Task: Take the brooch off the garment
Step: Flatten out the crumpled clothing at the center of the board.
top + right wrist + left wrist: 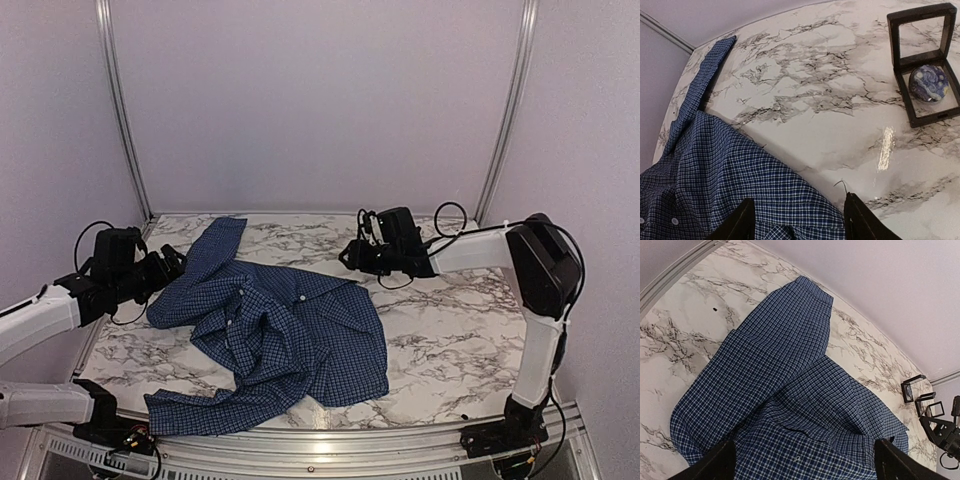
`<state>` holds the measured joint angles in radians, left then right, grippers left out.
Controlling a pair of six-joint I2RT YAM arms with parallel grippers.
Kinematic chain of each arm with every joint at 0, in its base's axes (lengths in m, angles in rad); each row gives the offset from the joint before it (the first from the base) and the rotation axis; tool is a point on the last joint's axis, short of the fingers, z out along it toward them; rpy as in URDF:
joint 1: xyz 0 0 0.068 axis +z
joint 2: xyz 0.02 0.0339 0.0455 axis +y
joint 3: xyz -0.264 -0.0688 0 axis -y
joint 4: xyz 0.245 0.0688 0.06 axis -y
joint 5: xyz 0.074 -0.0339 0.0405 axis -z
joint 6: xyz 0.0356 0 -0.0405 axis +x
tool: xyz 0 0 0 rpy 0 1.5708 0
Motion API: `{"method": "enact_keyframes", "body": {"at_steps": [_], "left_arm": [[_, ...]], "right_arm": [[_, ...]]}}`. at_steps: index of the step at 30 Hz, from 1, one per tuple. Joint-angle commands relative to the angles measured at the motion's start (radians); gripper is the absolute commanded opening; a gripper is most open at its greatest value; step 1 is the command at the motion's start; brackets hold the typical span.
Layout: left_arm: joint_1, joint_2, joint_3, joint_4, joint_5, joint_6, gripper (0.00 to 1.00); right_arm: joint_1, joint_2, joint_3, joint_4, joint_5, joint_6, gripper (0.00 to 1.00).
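Observation:
The garment, a dark blue checked shirt, lies crumpled across the middle of the marble table. It also fills the left wrist view and the lower left of the right wrist view. No reddish-brown brooch shows in any view. My left gripper is open and empty at the shirt's left sleeve, its fingers spread over the cloth. My right gripper is open and empty at the shirt's far right edge, its fingers over the hem.
An open small black frame box holding a blue swirled round piece stands on the marble beyond the right gripper. Two black frames show at the right of the left wrist view. Pale walls and metal posts enclose the table.

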<state>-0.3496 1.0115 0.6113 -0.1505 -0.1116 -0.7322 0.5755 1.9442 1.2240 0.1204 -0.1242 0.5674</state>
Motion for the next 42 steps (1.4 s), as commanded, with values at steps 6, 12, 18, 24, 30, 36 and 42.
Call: {"method": "enact_keyframes", "body": {"at_steps": [6,12,18,24,30,36,42], "left_arm": [[0.092,-0.033,-0.132,0.010,-0.004,-0.099,0.99],[0.117,-0.015,-0.171,0.035,0.000,-0.132,0.99],[0.124,0.024,-0.169,0.050,0.005,-0.139,0.99],[0.131,0.061,-0.170,0.082,0.023,-0.141,0.99],[0.132,0.103,-0.139,0.113,0.065,-0.125,0.99],[0.130,0.132,-0.120,0.140,0.162,-0.100,0.99],[0.125,0.121,-0.121,0.164,0.212,-0.084,0.99]], "right_arm": [[0.079,0.054,0.077,-0.190,0.089,-0.165,0.60],[0.121,0.116,0.100,-0.231,0.164,-0.206,0.57],[0.136,0.124,0.054,-0.234,0.194,-0.189,0.46],[0.147,0.080,-0.055,-0.201,0.205,-0.143,0.37],[0.151,0.030,-0.181,-0.152,0.195,-0.088,0.33],[0.152,-0.033,-0.265,-0.158,0.213,-0.071,0.29],[0.152,-0.120,-0.372,-0.167,0.226,-0.027,0.28]]}}
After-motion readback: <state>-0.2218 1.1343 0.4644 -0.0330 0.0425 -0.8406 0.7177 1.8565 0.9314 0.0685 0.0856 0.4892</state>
